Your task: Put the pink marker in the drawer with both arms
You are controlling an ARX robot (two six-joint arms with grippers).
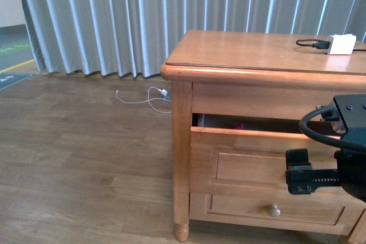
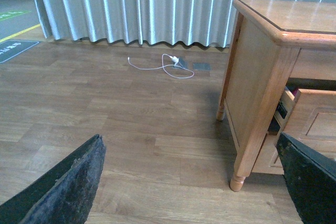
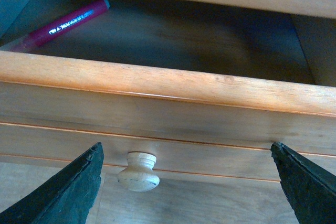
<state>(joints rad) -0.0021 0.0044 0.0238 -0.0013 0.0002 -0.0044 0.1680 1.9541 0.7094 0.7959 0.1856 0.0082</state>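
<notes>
The pink marker (image 3: 65,23) lies inside the drawer (image 3: 210,124), near the front edge, at the left; only a pink speck of it (image 1: 239,125) shows through the gap in the front view. The top drawer (image 1: 251,164) of the wooden dresser is pulled partly out. My right gripper (image 3: 189,192) is open and empty in front of the drawer face, its round knob (image 3: 138,171) between the fingers nearer one side, not touched. It shows at the right of the front view (image 1: 298,175). My left gripper (image 2: 191,192) is open and empty above the floor, left of the dresser (image 2: 262,77).
A white charger block (image 1: 339,44) with a black cable lies on the dresser top. The shallower lower drawer with its knob (image 1: 274,210) is shut. A white cable (image 1: 150,96) lies on the wooden floor by the grey curtain (image 1: 114,15).
</notes>
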